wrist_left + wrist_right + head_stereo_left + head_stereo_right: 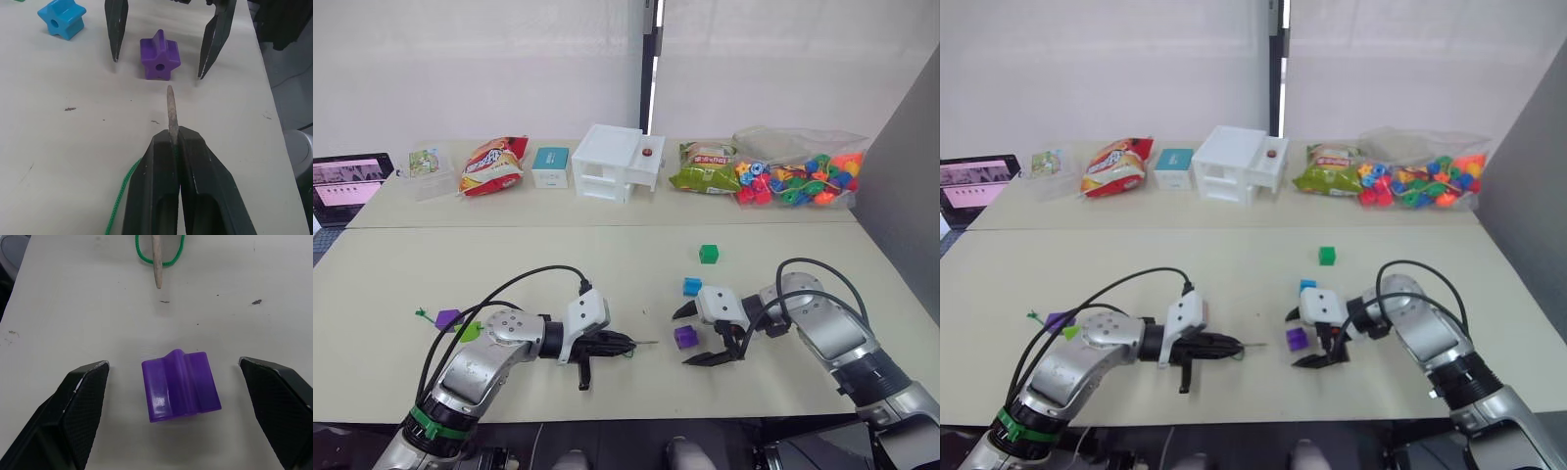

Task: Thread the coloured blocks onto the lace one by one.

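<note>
Right gripper [176, 416] is my working tool: fingers spread wide, one either side of the purple star block [181, 384], touching neither side. Block sits on the table [607, 264] between my fingertips, hole facing the other arm.

Straight ahead of that block, near but apart, is the greyish tip of the lace [171, 112], pointing at the block's hole. My left gripper [174, 142] is clamped on the lace just behind the tip; green cord trails back from it.

Blue star block [692, 286] lies just beyond my right gripper's far finger. Dark green block [708, 254] is further out the same way. Second purple block [447, 318] and lime-green wedge [469, 331] sit by my left elbow, well apart from both grippers.

Far edge of the table: bag of multicoloured beads [798, 181], white box [615, 162], snack bags [492, 164].
</note>
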You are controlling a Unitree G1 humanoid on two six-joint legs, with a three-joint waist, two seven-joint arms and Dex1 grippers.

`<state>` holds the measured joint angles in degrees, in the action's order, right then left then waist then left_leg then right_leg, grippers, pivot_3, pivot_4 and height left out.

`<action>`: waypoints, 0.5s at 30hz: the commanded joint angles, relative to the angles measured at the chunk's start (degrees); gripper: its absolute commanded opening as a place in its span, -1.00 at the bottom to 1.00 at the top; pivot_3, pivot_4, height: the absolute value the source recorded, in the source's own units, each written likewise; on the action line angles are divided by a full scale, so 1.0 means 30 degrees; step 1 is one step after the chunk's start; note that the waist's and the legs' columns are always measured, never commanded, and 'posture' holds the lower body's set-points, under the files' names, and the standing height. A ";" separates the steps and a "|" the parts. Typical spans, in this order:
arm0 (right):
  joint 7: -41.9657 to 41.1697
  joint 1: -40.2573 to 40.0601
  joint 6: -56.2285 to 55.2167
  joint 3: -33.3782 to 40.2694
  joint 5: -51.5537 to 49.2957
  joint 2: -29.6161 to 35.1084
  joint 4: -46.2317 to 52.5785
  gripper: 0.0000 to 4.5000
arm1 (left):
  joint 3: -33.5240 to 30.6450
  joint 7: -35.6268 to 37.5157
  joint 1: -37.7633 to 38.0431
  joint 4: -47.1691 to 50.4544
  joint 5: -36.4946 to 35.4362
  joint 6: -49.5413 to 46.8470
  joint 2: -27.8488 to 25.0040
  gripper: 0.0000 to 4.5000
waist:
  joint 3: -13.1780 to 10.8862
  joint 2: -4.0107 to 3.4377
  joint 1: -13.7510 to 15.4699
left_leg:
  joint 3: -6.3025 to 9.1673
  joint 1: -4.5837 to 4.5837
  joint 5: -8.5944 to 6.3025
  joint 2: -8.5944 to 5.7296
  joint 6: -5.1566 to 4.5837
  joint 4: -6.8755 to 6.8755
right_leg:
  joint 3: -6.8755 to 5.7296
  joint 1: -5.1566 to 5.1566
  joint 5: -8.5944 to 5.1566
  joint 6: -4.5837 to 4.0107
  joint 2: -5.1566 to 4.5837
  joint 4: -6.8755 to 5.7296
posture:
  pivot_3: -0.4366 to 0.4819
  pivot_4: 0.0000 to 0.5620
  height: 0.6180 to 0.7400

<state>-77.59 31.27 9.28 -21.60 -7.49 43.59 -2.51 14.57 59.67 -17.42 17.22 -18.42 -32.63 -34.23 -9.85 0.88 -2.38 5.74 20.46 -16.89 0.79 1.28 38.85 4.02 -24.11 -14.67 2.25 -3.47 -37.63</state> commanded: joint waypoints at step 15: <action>0.1199 -0.0918 0.0958 0.0976 0.0239 -0.0931 0.1227 -0.39 | 0.1537 -0.1410 -0.2055 0.0216 0.0783 -0.0973 0.0825 -1.00 | 0.0001 0.0000 -0.0048 | 0.0003 -0.0022 0.0000 0.0000 0.0001 0.0004 | 0.0003 0.0012 0.0001 -0.0002 0.0007 -0.0027 | -0.05 -0.47 1.00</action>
<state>-74.60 28.69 11.15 -19.49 -5.89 41.05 -0.70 19.19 55.68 -22.90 17.09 -16.23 -35.32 -31.89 -9.85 0.88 -2.52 5.74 20.39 -16.89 0.79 1.28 38.86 4.04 -24.08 -14.67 2.25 -3.45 -37.72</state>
